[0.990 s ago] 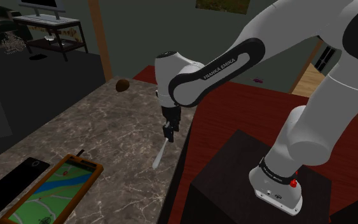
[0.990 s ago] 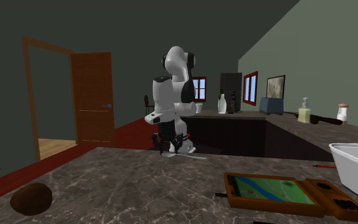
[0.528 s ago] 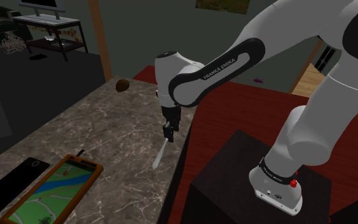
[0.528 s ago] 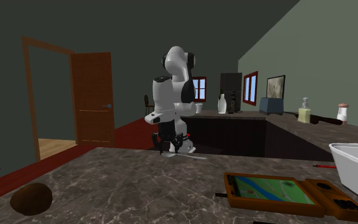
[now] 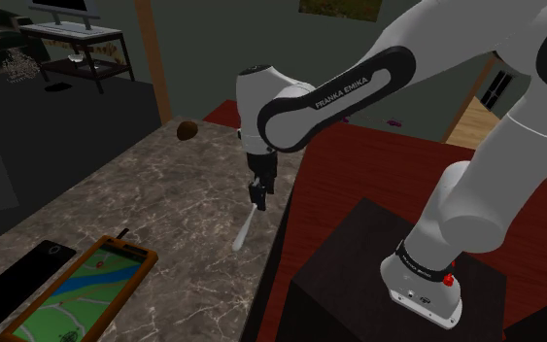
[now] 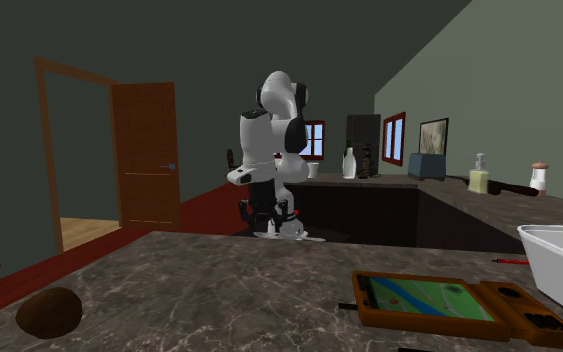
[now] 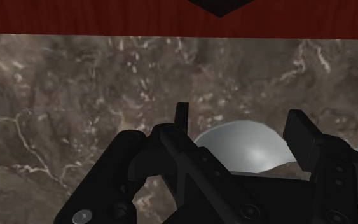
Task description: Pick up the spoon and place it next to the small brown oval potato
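Observation:
A silvery spoon [image 5: 243, 231] hangs slanted from my gripper [image 5: 258, 197], just above the marbled counter [image 5: 164, 204] near its edge. The gripper is shut on the spoon's bowl [image 7: 247, 149], which sits between the two black fingers [image 7: 181, 121]. In the second exterior view the gripper [image 6: 270, 224] holds the spoon [image 6: 296, 235] at the counter's far edge. The small brown oval potato [image 5: 188, 130] lies at the counter's far corner in the shoulder view, well beyond the gripper. In the second exterior view the potato [image 6: 49, 312] is at the near left.
A wooden tray with a map picture [image 5: 79, 294] and a flat black slab [image 5: 14, 287] lie at the shoulder view's lower left. A white basin [image 6: 561, 262] stands at the second exterior view's right. The black stand [image 5: 388, 282] sits beside the counter over a red floor.
The arm has risen a little and the gripper has lifted the spoon slightly off the counter; its free end hangs higher than before. The potato has not moved.

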`<act>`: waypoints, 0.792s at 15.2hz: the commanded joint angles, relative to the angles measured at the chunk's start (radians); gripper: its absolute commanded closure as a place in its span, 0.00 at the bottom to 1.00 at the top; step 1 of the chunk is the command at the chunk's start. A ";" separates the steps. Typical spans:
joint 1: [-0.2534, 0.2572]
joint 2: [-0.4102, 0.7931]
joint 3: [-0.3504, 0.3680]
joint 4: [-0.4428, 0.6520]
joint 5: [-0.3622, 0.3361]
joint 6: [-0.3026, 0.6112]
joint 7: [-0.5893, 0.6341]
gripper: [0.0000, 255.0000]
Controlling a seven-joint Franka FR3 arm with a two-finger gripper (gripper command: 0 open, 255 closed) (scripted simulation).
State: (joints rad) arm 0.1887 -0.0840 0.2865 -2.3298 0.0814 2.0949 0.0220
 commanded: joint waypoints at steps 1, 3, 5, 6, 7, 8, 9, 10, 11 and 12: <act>0.000 -0.017 -0.001 0.011 0.004 -0.028 -0.002 1.00; 0.000 -0.031 -0.002 0.025 0.006 -0.056 -0.004 1.00; 0.000 -0.045 -0.004 0.039 0.009 -0.083 -0.005 1.00; -0.001 -0.051 -0.005 0.047 0.010 -0.097 -0.006 1.00; -0.001 -0.057 -0.005 0.055 0.011 -0.111 -0.006 1.00; -0.001 -0.063 -0.006 0.063 0.012 -0.125 -0.007 1.00; -0.001 -0.069 -0.007 0.071 0.013 -0.139 -0.007 1.00; -0.001 -0.074 -0.008 0.080 0.013 -0.153 -0.008 1.00; -0.001 -0.079 -0.009 0.088 0.014 -0.166 -0.008 1.00; -0.001 -0.084 -0.009 0.097 0.015 -0.180 -0.008 1.00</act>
State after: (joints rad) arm 0.1883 -0.1649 0.2787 -2.2394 0.0960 1.9258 0.0154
